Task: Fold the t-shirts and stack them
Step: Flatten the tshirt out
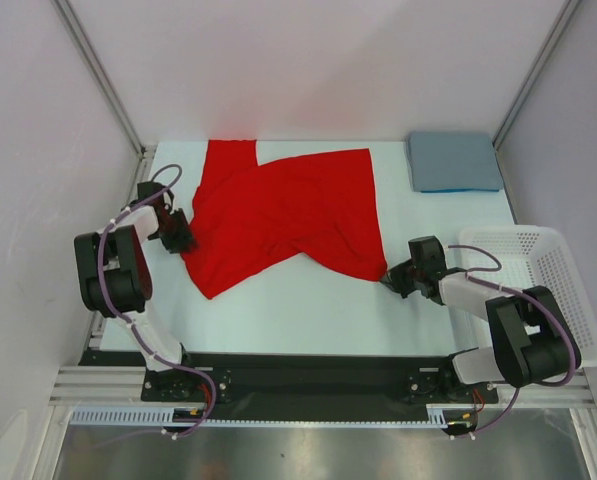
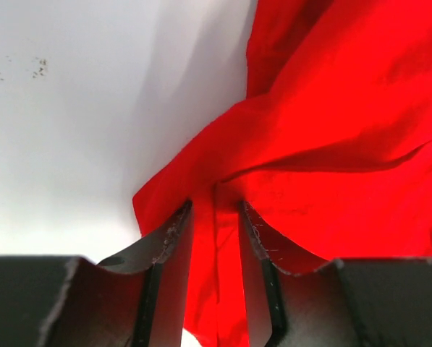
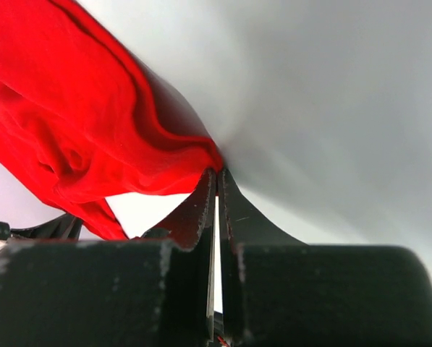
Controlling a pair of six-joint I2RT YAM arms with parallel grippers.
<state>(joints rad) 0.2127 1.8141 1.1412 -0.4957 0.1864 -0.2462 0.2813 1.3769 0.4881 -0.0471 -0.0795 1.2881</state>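
Cloth in bright red takes up the middle of the pale surface (image 1: 308, 310): the red t-shirt (image 1: 288, 215) lies opened out but rumpled. One sleeve reaches toward the far edge, and the lower hem runs along the right end from the far side to the near side.

At its left edge the left fingers (image 1: 183, 240) meet the fabric. In the left wrist view these fingers (image 2: 174, 246) stand narrow, and a bunched fold of the red t-shirt (image 2: 346, 144) fills the gap between them. Creases in the cloth run in toward their tips.

At the shirt's near right corner the right fingers (image 1: 393, 280) sit low over the surface. The right wrist view shows the two fingers (image 3: 201, 210) pressed almost flat together, pinching the very tip of the red t-shirt (image 3: 71, 123), which rises away to the left in a taut ridge.

In the far right corner, well apart from the red one, the blue t-shirt (image 1: 455, 162) lies folded into a neat square. Near it, a white mesh basket (image 1: 508, 232) stands at the right edge of the surface, just beside the right arm.
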